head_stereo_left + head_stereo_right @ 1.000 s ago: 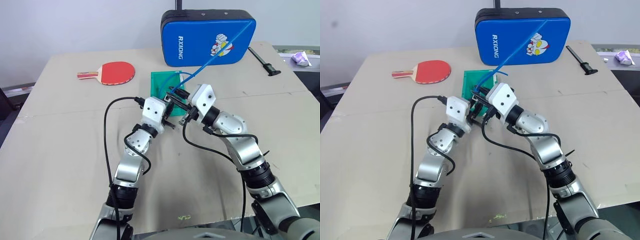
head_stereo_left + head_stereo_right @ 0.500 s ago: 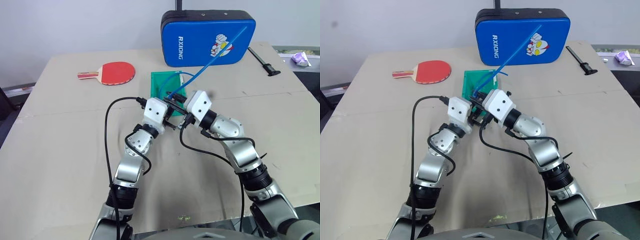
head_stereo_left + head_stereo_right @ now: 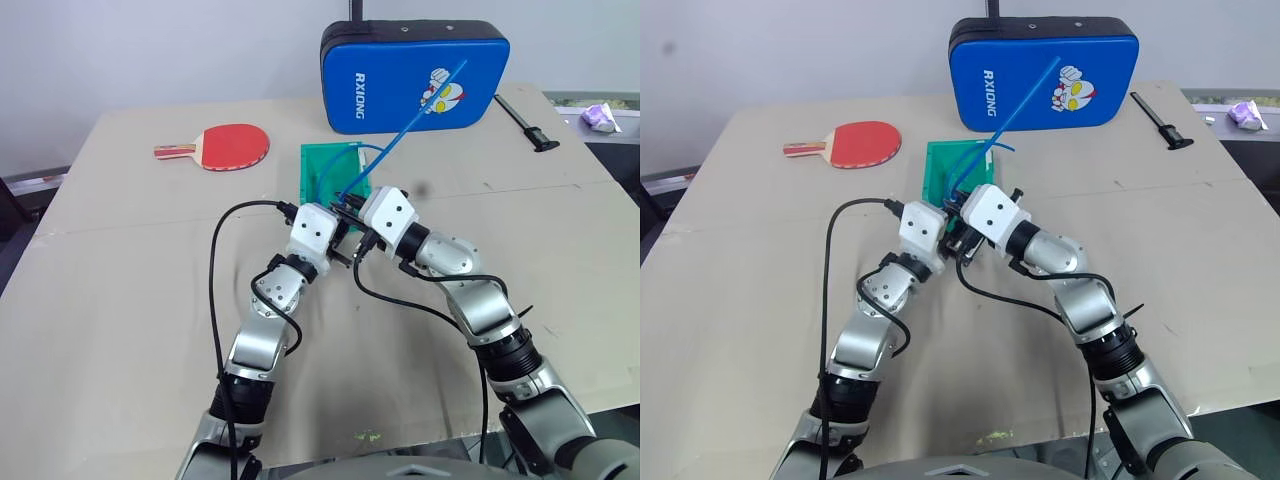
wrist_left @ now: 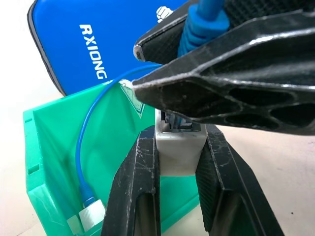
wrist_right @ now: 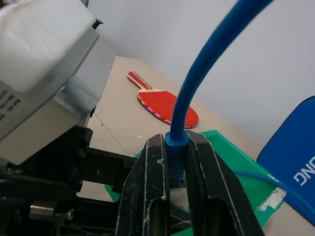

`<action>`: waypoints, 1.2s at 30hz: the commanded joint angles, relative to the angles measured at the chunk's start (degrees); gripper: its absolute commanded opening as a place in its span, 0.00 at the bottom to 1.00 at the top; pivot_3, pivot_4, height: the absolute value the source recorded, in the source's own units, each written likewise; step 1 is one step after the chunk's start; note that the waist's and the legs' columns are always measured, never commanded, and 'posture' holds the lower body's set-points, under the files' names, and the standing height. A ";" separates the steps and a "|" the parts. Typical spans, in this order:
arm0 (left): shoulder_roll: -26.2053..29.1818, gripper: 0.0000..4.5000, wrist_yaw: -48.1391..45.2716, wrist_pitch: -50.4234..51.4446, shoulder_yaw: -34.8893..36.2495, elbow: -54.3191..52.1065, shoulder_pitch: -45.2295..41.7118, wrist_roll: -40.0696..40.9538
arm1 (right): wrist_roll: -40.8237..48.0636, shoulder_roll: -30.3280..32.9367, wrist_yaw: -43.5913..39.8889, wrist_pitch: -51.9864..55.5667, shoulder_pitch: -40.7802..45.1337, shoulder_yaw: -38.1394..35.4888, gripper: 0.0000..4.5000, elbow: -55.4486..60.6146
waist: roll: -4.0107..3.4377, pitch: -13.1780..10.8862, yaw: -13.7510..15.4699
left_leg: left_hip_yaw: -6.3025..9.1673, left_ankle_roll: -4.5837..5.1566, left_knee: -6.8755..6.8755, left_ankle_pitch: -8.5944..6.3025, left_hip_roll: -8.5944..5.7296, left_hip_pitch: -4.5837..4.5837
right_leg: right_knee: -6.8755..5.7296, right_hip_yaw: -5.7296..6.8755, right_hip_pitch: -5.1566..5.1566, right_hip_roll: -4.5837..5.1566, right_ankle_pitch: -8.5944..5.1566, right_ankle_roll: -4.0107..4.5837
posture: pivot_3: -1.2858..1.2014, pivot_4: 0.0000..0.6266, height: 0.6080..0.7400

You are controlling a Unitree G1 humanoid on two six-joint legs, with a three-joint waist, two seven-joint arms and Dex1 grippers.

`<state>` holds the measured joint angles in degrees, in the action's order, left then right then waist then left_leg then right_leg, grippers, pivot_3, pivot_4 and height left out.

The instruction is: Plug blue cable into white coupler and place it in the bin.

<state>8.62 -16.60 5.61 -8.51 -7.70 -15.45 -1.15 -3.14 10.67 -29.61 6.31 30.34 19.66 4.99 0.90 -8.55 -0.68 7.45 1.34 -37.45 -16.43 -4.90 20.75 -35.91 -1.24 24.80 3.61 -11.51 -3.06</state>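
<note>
1. Nearest, over the middle of the worktop, the left pincer is clamped on the white coupler. Its socket faces the other arm, so the little block is braced for the push of the plug.
2. Just past it, the right pincer grips the blue cable on the thick boot right behind the plug. Holding so close to the tip keeps the limp cord from bending as it is pressed in.
3. The plug tip sits at the mouth of the socket; whether it has clicked home I cannot tell.
4. The two pincers meet just short of the bin, which I judge deliberate: the joined pair has only a short way to go.
5. The cable's free run rises toward the far edge, across the blue padded case. Its other end already lies inside the bin.
6. The red paddle lies toward the far left corner, well apart.
</note>
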 commanded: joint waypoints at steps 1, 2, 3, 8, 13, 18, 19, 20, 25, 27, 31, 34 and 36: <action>-0.22 0.08 0.24 -1.42 -0.10 -4.19 -1.19 -0.13 | -1.57 2.33 -2.54 4.46 -0.14 1.32 0.00 1.10 | 0.00 0.00 0.00 | 0.00 0.00 0.00 0.00 0.00 0.00 | 0.00 0.00 0.00 0.00 0.00 0.00 | 0.52 0.24 1.00; -0.36 0.08 0.02 -1.40 -0.29 -4.67 -1.43 0.11 | -2.19 2.83 -3.07 6.67 -0.49 2.11 0.00 1.70 | 0.00 0.00 0.00 | -0.01 0.00 -0.01 0.00 0.00 0.01 | 0.00 0.00 0.00 0.00 0.00 0.00 | 0.52 0.24 1.00; -0.43 0.08 -0.28 -1.32 -0.60 -5.19 -1.69 0.31 | -2.99 3.19 -3.14 8.73 -0.79 2.80 0.00 2.19 | 0.00 0.00 0.01 | -0.01 0.00 -0.01 0.00 0.00 0.00 | 0.00 0.00 0.00 0.01 0.00 0.00 | 0.52 0.24 1.00; -1.92 0.08 -1.85 0.70 -1.68 -9.02 -2.79 2.83 | -6.09 3.62 -2.23 20.56 -2.22 5.28 0.00 2.81 | 0.00 0.00 -0.01 | 0.00 0.00 -0.01 0.00 0.00 0.00 | -0.03 0.00 0.00 0.01 0.00 0.00 | 0.52 0.24 1.00; -3.61 0.08 -2.11 2.79 -0.86 -12.55 -3.65 4.96 | -4.94 3.89 -2.13 34.12 -4.42 4.95 0.00 3.99 | 0.01 0.01 0.02 | 0.01 0.00 -0.05 0.00 0.00 0.01 | -0.03 0.00 -0.01 0.01 0.00 0.00 | 0.52 0.24 1.00; -3.55 0.08 -1.89 3.78 -0.87 -12.59 -3.03 4.30 | -1.58 -0.83 2.92 15.70 -2.76 -0.68 0.00 1.99 | 0.01 0.00 -0.05 | 0.02 -0.01 -0.04 0.00 0.00 0.00 | -0.03 0.01 0.00 0.01 0.00 0.00 | 0.52 0.24 1.00; -3.35 0.08 -1.94 3.87 -0.95 -12.40 -2.69 4.04 | -0.31 -2.22 3.53 10.53 -2.06 -2.01 0.00 1.64 | 0.01 0.00 -0.10 | 0.01 -0.01 -0.04 0.00 0.00 0.00 | -0.04 0.01 0.00 0.01 0.00 0.00 | 0.52 0.24 1.00; -3.22 0.08 -2.05 3.97 -1.00 -12.27 -2.40 3.96 | 0.65 -3.59 4.59 7.03 -1.52 -3.37 0.00 1.37 | 0.01 0.00 -0.12 | -0.01 -0.01 -0.04 0.00 0.00 0.00 | -0.04 -0.01 0.00 0.00 0.00 0.00 | 0.52 0.24 1.00; -2.80 0.08 -1.71 5.62 -0.01 -11.74 -1.07 3.45 | 3.31 -6.60 5.18 -5.97 -0.43 -5.80 0.00 -0.13 | 0.01 0.01 -0.03 | -0.01 -0.01 -0.04 0.01 0.00 0.00 | -0.03 0.00 0.00 -0.01 0.01 0.00 | 0.52 0.24 1.00; -2.51 0.08 -1.75 5.77 0.25 -11.38 -0.78 3.32 | 3.16 -6.43 5.11 -6.72 -0.49 -5.63 0.00 -0.74 | 0.01 0.01 -0.07 | -0.02 -0.01 -0.04 0.01 -0.02 0.00 | -0.02 -0.01 -0.01 -0.03 0.01 0.00 | 0.52 0.24 1.00; -1.83 0.19 -2.71 5.55 0.53 -11.44 -0.74 3.90 | 2.25 -5.31 3.91 -7.87 -0.48 -4.39 0.00 -2.24 | 0.01 0.01 -0.10 | 0.00 -0.02 -0.05 0.01 -0.01 -0.02 | -0.06 0.00 -0.01 -0.05 0.01 0.01 | 0.52 0.24 1.00; -0.71 0.49 -3.40 5.26 0.38 -11.82 -0.52 3.62 | 2.12 -4.87 3.33 -8.27 -0.61 -3.91 0.00 -2.60 | 0.00 0.01 -0.10 | -0.02 -0.03 -0.05 0.02 0.00 -0.03 | -0.06 -0.01 -0.01 -0.05 0.01 0.01 | 0.52 0.24 1.00; -0.03 0.70 -2.71 5.34 0.67 -11.79 0.18 2.64 | 2.25 -4.76 3.07 -8.36 -0.44 -3.83 0.00 -2.92 | 0.00 0.01 -0.11 | -0.03 -0.02 -0.05 0.02 -0.01 -0.02 | -0.06 -0.03 0.00 -0.05 0.01 0.01 | 0.52 0.24 1.00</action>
<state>8.48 -19.54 12.97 -7.58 -15.82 -15.27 1.65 -1.10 6.07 -26.56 -1.24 29.05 16.39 1.26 0.90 -8.54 -0.80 7.42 1.31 -37.50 -16.41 -4.91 20.72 -35.97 -1.27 24.80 3.56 -11.50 -3.05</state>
